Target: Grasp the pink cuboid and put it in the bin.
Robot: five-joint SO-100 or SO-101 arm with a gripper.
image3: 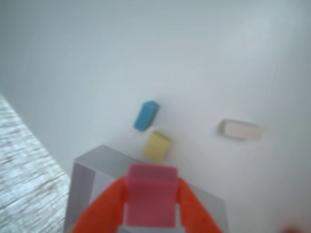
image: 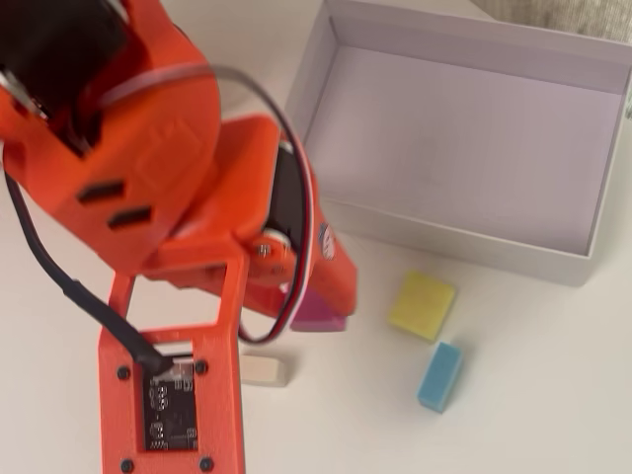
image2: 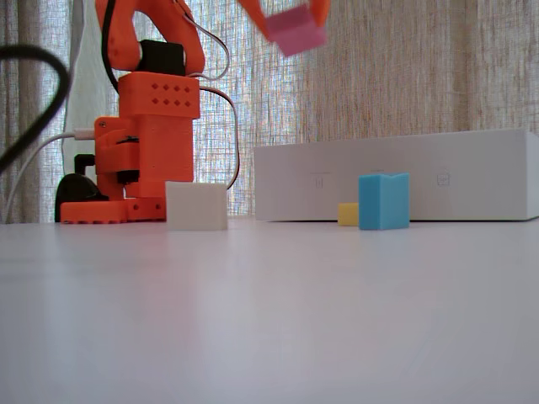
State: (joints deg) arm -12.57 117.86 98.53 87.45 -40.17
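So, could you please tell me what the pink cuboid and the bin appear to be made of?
The pink cuboid, held in the claw, looks like matte foam: no shine, soft edges, though blur leaves this open. The bin looks like white cardboard: thin, flat, matte walls with crisp folded corners.

Yellow block (image: 423, 305), blue block (image: 440, 376) and cream block (image: 265, 370) lie on the white table (image: 533, 395).

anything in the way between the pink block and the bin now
Nothing visible. The gripper holds the pink cuboid high above the table, well over the bin wall. The yellow block and blue block sit low on the table outside it.
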